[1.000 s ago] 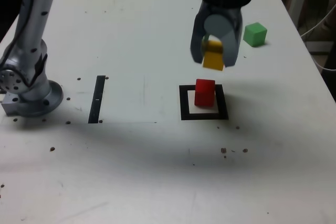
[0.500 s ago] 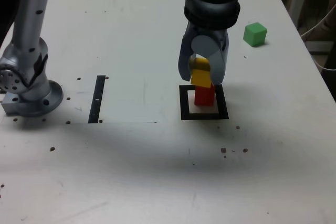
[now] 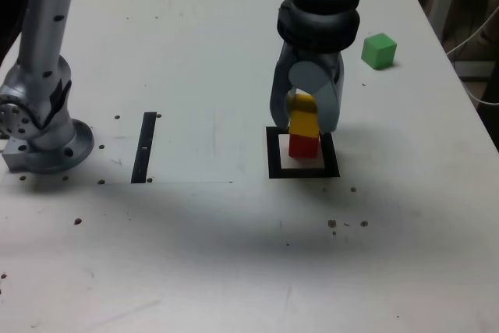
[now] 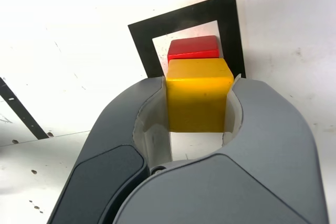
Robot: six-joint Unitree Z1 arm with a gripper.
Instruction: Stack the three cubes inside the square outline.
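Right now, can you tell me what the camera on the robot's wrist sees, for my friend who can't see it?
The end effector is shut on a yellow cube, holding it over a red cube. The red cube sits inside a black square outline on a white table. A straight black strip lies off to one side.

Robotics lab setup, white counter [image 3: 195, 44] carrying taped black markings, arm base [image 3: 47, 142] sitting bolted on it, cables [image 3: 475, 44] trailing beside

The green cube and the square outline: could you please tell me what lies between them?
In the exterior view, the pincer holding the yellow cube stands between the green cube and the square outline.
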